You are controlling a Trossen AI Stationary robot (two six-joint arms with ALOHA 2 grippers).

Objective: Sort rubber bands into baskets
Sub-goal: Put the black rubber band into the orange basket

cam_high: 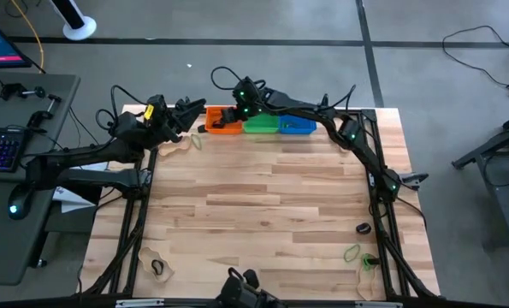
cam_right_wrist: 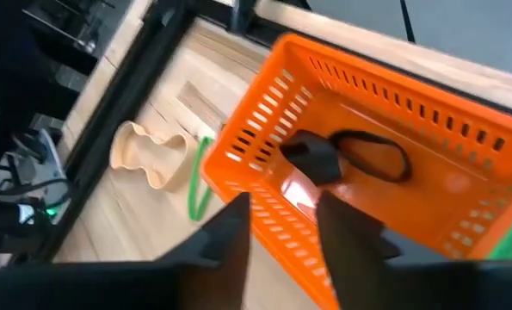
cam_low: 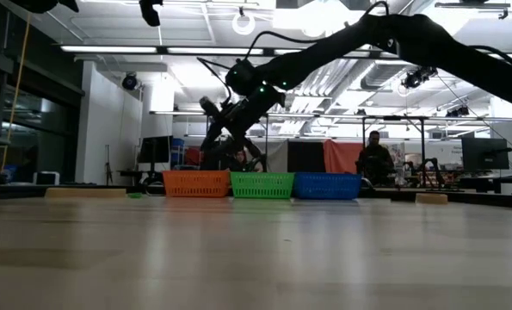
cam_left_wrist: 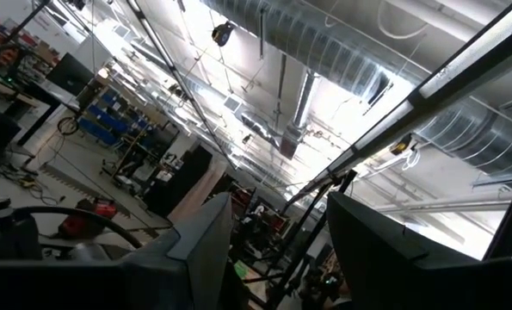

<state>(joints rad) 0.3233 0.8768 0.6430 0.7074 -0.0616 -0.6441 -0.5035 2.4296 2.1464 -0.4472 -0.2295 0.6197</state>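
Observation:
Three baskets stand in a row at the table's far edge: orange [cam_high: 222, 125], green [cam_high: 261, 127] and blue [cam_high: 298, 127]. My right gripper [cam_right_wrist: 283, 207] hovers open just above the orange basket [cam_right_wrist: 385, 164], nothing between its fingers. A black rubber band [cam_right_wrist: 372, 157] lies on that basket's floor. A tan tray [cam_right_wrist: 148, 155] and a green band [cam_right_wrist: 200, 185] lie flat on the table beside the orange basket. More bands lie near the front right: black [cam_high: 363, 228] and green [cam_high: 352, 252]. My left gripper [cam_high: 186, 109] waits open at the far left, pointing up.
A black band in a tan tray [cam_high: 157, 268] lies at the table's front left. Another green band [cam_high: 370, 262] lies by the front right corner. Black cables [cam_high: 228, 81] loop behind the baskets. The middle of the table [cam_high: 263, 197] is bare wood.

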